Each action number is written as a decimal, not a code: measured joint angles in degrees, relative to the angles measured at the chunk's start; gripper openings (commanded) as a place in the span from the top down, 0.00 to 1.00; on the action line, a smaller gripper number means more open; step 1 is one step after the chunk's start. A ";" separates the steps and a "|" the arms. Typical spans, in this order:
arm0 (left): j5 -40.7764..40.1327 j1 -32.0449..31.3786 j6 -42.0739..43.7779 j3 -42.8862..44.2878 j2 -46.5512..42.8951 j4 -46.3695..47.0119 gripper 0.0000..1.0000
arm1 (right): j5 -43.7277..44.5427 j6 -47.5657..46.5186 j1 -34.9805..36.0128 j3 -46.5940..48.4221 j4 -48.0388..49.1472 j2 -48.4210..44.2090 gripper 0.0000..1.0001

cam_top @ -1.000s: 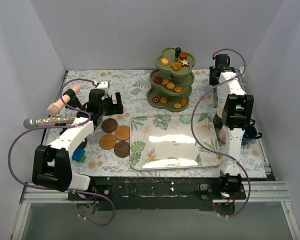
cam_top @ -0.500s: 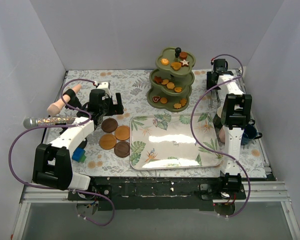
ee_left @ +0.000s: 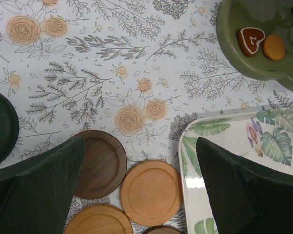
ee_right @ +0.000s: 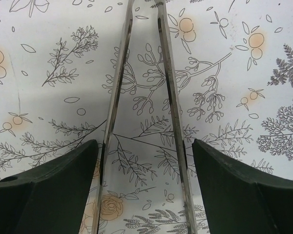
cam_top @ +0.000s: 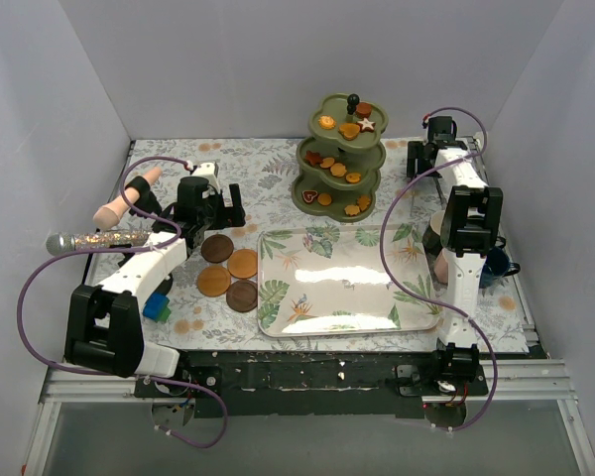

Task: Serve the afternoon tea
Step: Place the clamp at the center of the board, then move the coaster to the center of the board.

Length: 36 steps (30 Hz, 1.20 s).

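The olive-green three-tier stand [cam_top: 340,159] with a black knob holds orange and brown biscuits [cam_top: 339,170] at the back centre. Its bottom tier [ee_left: 244,58] shows a heart biscuit [ee_left: 249,40] and a round one. Several brown coasters [cam_top: 228,270] lie left of the leafy tray [cam_top: 342,281]. My left gripper [cam_top: 218,208] hovers open over the coasters [ee_left: 151,192]. My right gripper [cam_top: 426,159] is open at the back right. The two arms of the metal tongs [ee_right: 173,107] run between its fingers [ee_right: 244,185], close inside each. A blue mug [cam_top: 498,263] and a pink one peek out behind the right arm.
A glittery microphone [cam_top: 99,240] and a pink object [cam_top: 119,203] lie at the far left. A small blue block [cam_top: 157,307] sits by the left arm's base. A dark green round thing [ee_left: 0,126] is at the left wrist view's edge. White walls enclose the table.
My right gripper has opened wide around the tongs and shifted slightly away from the back wall. The left arm has not moved.
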 measured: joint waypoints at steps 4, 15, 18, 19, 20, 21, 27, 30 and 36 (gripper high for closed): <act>0.02 0.00 -0.59 0.02 -0.13 -0.04 0.02 | -0.74 0.00 -0.02 -0.26 0.04 -0.44 0.12; -1.25 0.00 -7.54 -1.03 -4.07 -3.72 0.02 | 0.57 0.28 0.00 -6.40 4.13 -14.05 0.11; -3.78 0.00 -8.92 -2.08 -5.29 -6.93 0.03 | 0.35 1.20 0.02 -12.04 7.65 -22.27 0.11; -4.72 0.00 -9.25 -2.29 -5.29 -8.07 0.06 | -0.15 1.84 0.04 -14.93 9.31 -25.97 0.11; -5.64 0.00 -9.29 -2.64 -5.27 -8.94 0.08 | -0.90 2.51 0.11 -17.57 10.91 -29.33 0.11; -6.54 0.00 -9.29 -2.91 -5.25 -9.99 0.12 | -1.73 3.15 0.26 -20.11 12.55 -32.17 0.11; -10.10 0.44 -8.55 -2.97 -2.49 -12.96 0.27 | -9.90 7.85 2.01 -37.29 21.86 -49.86 0.10; -10.03 0.76 -7.50 -2.97 1.07 -13.62 0.27 | -12.98 9.75 4.55 -45.22 25.75 -55.56 0.10; -9.03 1.60 -6.08 -2.97 6.43 -13.92 0.25 | -17.11 11.26 8.98 -55.54 27.93 -61.51 0.10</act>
